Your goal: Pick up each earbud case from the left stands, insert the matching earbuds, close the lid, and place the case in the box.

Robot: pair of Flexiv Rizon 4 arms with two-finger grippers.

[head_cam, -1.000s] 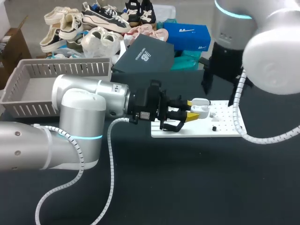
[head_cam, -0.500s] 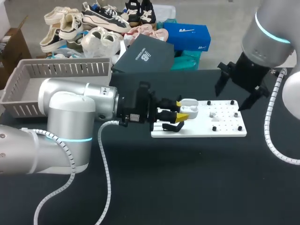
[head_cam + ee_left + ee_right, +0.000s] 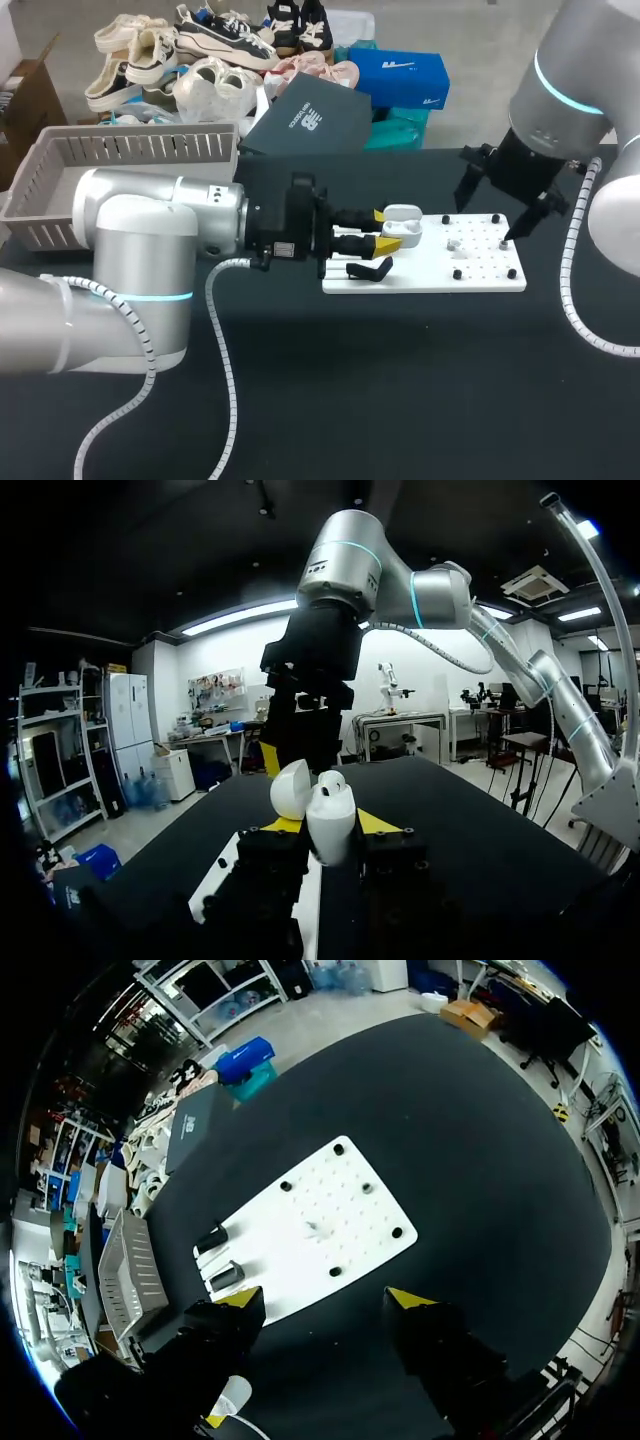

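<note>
tabletop (image 3: 420,390): black, matte, carries everything here | perforated board (image 3: 425,277): white, rectangular, lies flat on the tabletop, right of middle, long side running across | pegs (image 3: 457,274): small, black, upright on the board near its corners and edges, well apart from one another

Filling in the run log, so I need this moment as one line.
left jaws: shut on earbud case, lid open | right jaws: open, above white pegboard | case: held clear of stands

Lid-up earbud case (image 3: 331,830) in end effector (image 3: 330,823)
</note>
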